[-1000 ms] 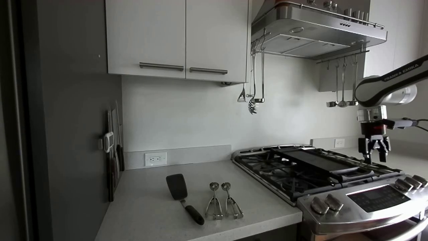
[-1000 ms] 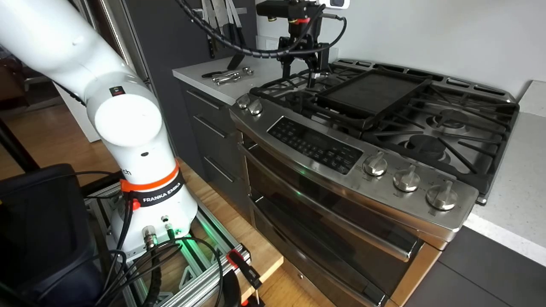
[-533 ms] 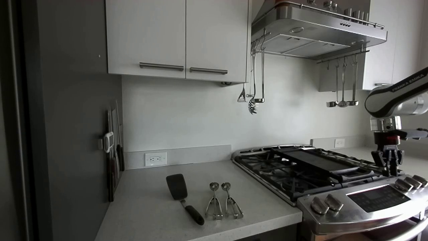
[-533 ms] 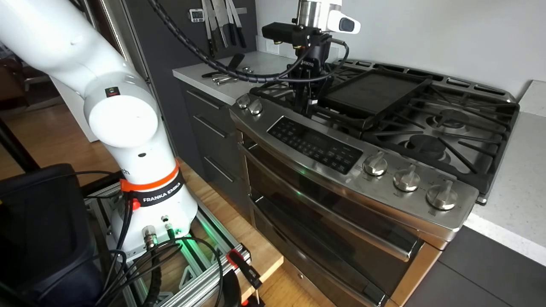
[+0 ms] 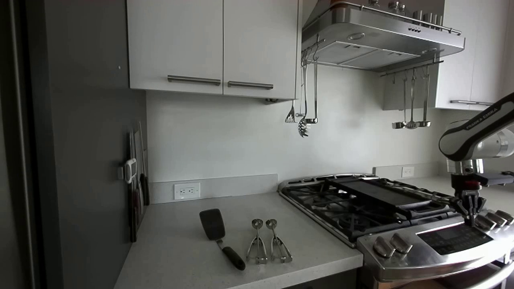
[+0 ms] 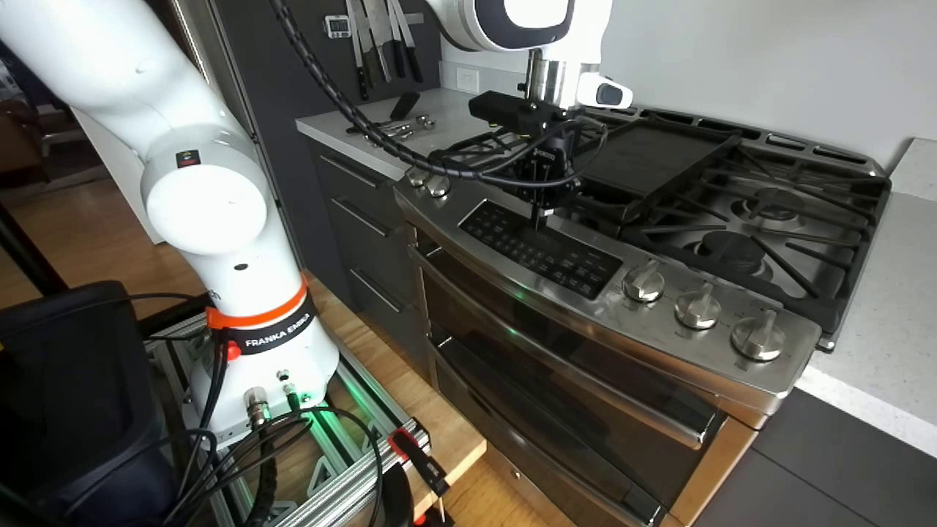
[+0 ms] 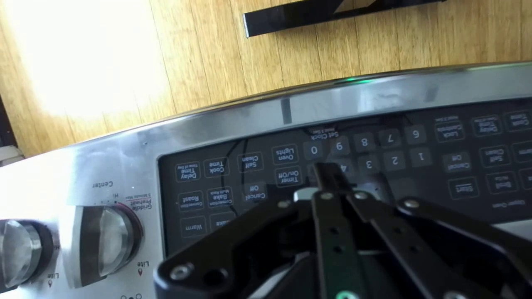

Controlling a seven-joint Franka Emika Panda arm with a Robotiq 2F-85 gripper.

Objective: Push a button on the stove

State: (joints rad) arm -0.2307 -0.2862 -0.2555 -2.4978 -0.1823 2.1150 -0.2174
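Observation:
The stainless-steel stove [image 6: 622, 315] carries a dark control panel [image 6: 505, 238] on its sloping front. My gripper [image 6: 539, 223] hangs straight down over the middle of that panel, shut, its fingertips together with nothing between them. In the wrist view the gripper [image 7: 331, 168] points at the number keys: its tips hide the key next to Timer On/Off and overlap the edge of the 4 button [image 7: 341, 167]. Just beyond them shows the 0 button [image 7: 314, 150]. Whether the tips touch the panel or hover above it, I cannot tell. Fingertips [image 5: 469, 221] reach the panel's far edge in an exterior view.
Silver knobs [image 6: 697, 307] flank the panel, with a griddle [image 6: 644, 157] and black grates [image 6: 761, 241] behind. A spatula [image 5: 213, 224] and two scoops [image 5: 257, 249] lie on the counter [image 5: 180, 249]. The range hood [image 5: 385, 32] is overhead. A cable [image 6: 410, 157] loops beside the wrist.
The gripper has gone from open to shut. It has come down and forward from above the grates to over the control panel.

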